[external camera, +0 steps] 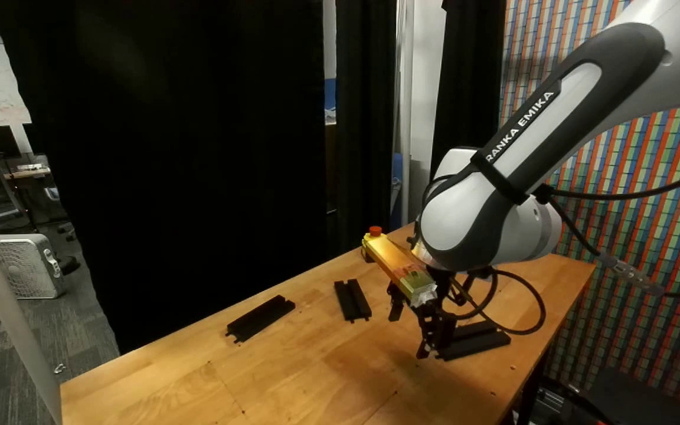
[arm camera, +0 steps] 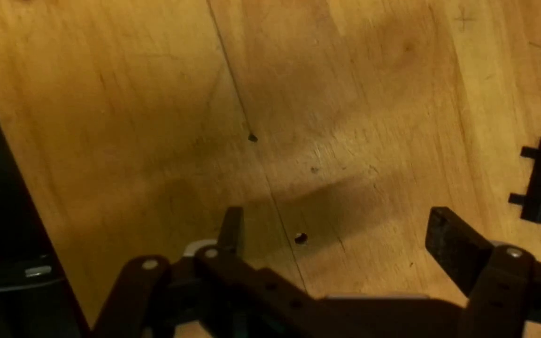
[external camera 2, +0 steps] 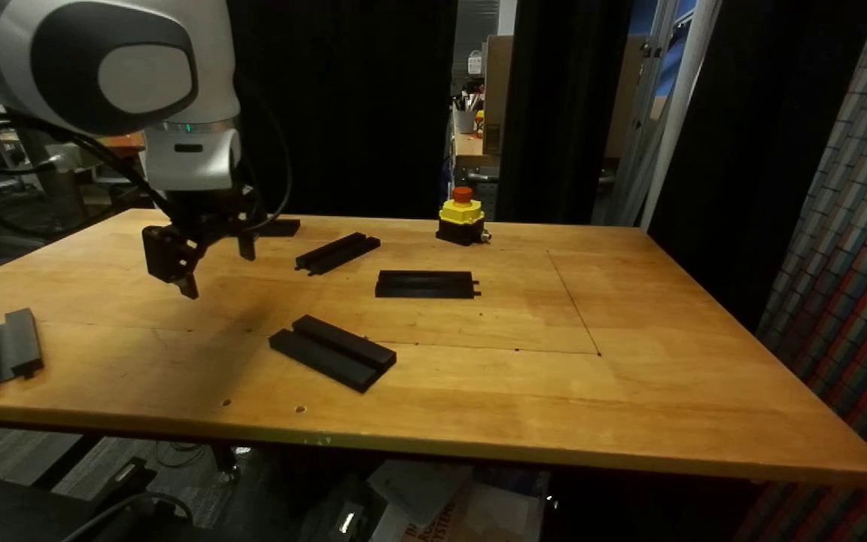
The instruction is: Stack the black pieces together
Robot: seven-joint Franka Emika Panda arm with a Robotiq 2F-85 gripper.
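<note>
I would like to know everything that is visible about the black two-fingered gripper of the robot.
The black two-fingered gripper looks matte, its jointed fingers fitted with pale round screw heads. It hangs from the white-and-black robot arm, open and empty, fingertips pointing down above the wooden table. It touches no black piece; its material is unclear.

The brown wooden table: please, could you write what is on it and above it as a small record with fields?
surface: brown rectangular wooden table
task pieces: four flat black rectangular bars with lengthwise grooves, fully visible in an exterior view
stacking: none; these four lie apart
robot: black two-fingered claw, open, above the table, holding nothing
partly hidden behind the claw: a similar black block
other object: yellow box with black base and round red button, upright
</note>
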